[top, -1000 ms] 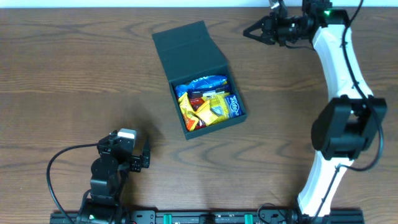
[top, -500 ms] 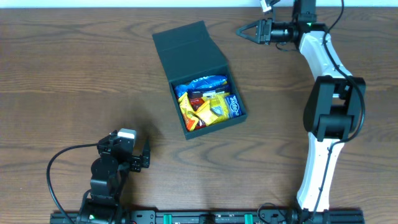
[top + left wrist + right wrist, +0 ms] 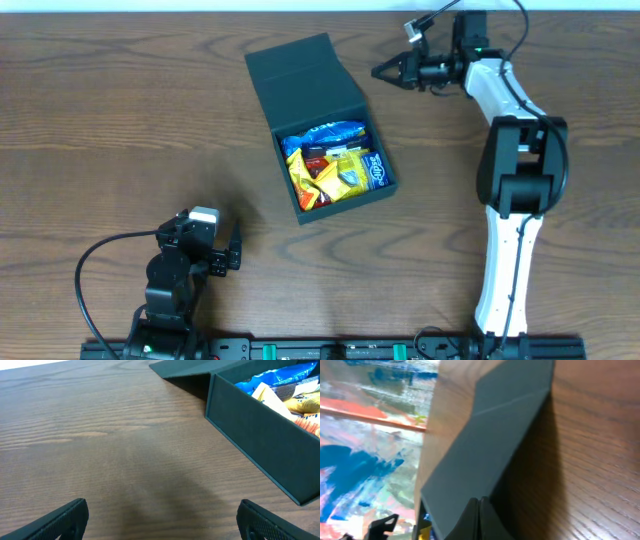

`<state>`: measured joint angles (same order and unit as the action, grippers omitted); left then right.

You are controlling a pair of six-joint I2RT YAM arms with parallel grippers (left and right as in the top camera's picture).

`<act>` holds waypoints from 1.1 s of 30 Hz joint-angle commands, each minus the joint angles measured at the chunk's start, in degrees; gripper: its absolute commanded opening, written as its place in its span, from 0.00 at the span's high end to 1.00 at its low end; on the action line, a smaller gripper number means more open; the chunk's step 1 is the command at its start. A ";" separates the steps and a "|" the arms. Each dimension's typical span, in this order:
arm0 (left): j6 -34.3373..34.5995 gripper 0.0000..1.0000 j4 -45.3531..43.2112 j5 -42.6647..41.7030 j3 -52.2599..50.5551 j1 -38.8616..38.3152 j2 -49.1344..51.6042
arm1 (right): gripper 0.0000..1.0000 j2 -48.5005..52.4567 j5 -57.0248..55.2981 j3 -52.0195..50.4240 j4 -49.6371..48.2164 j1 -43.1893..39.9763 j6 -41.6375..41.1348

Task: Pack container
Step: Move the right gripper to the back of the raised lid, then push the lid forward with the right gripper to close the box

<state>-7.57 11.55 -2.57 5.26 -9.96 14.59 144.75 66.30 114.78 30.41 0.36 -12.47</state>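
Container: the container point(image 3: 345, 202) sits open on the table point(image 3: 110, 130), its body full of snack packets point(image 3: 335, 165) in blue, yellow and red.
Lid flap: the lid flap point(image 3: 305, 75) is laid back flat from the body's far edge, so the body is left uncovered.
Long axis: lid and body together form one band that runs slantwise, from the lid's free edge at the far left of the container to the body's front wall at the near right.
Right gripper: the right gripper point(image 3: 380, 72) is seen just off the lid flap's right edge, close to the middle of that edge. Its fingers are pressed together with nothing between them, and their tips are aimed at the flap.
Right wrist view: the flap's dark surface fills the middle of the frame directly ahead of the closed tips, but contact cannot be told.
Left gripper: the left gripper point(image 3: 233, 256) is parked well apart from the container, off its near-left corner. Its fingers are spread wide and empty, and in its own view the container's side wall, lid flap and packets are seen.
Nearer arm: the right one, by a clear margin.
Deciding relation: the flap lies to the left of the right fingertips, and its free edge is the far one.
Likely step: folding the flap over the packets is judged to be what remains — a push or lift at that far edge, swung toward the body.
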 commanded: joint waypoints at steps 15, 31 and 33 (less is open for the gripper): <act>-0.59 0.05 0.46 0.66 -1.68 0.20 -0.42 | 0.99 4.46 -4.83 0.87 -0.94 2.71 -1.40; -0.59 0.05 0.46 0.66 -1.68 0.20 -0.42 | 0.99 4.46 0.42 0.87 -5.01 5.73 -6.08; -0.59 0.05 0.46 0.66 -1.68 0.20 -0.42 | 0.99 4.46 2.93 0.87 -5.88 5.99 -6.62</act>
<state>-7.57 11.55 -2.57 5.26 -9.96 14.59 149.01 63.79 114.78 25.30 5.61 -17.52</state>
